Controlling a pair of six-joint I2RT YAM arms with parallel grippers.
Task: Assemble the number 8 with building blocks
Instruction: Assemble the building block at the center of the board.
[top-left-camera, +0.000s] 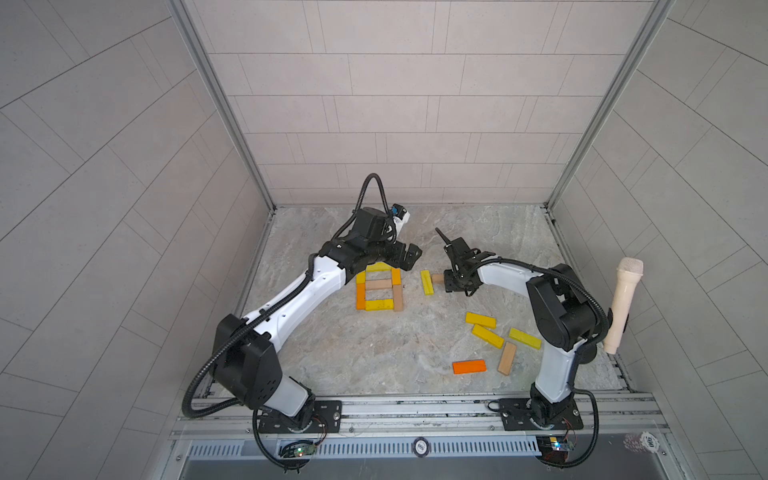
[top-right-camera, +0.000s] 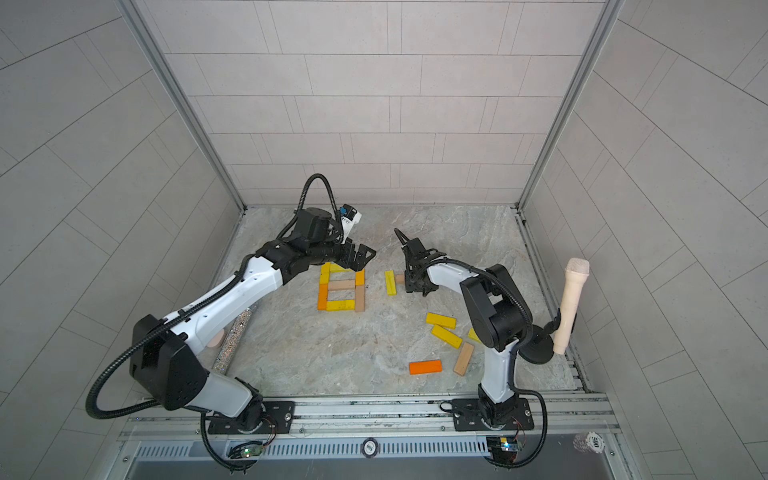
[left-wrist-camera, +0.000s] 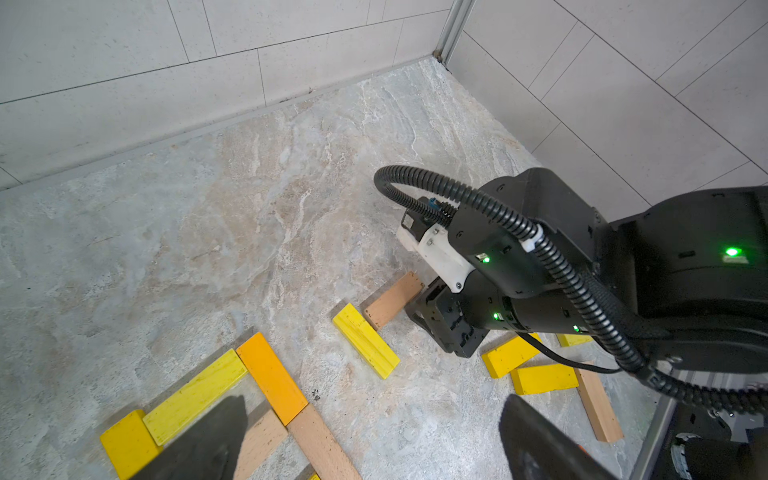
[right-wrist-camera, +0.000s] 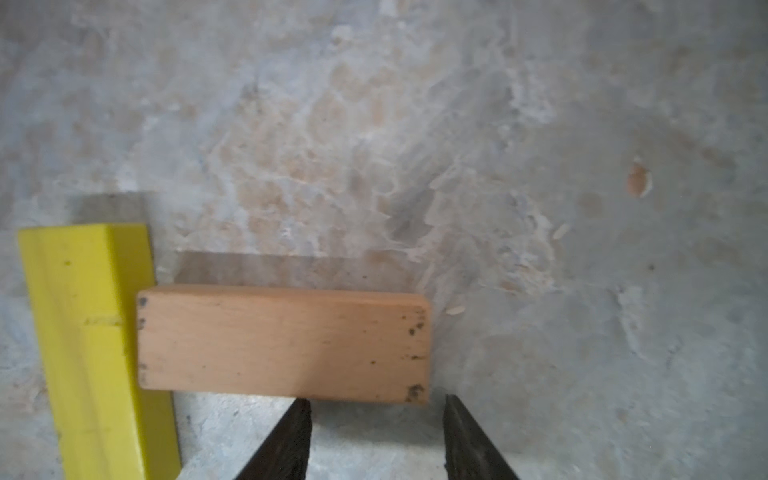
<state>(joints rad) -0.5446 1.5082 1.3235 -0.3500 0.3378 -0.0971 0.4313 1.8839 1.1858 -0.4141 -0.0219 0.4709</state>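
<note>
Top view: number 8 (lengthwise fore-aft)

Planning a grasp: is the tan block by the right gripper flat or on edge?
Flat: the tan block lies broad face up, one end touching a yellow block.

The right hand sits by a tan block touching a yellow block near the number 8.
</note>
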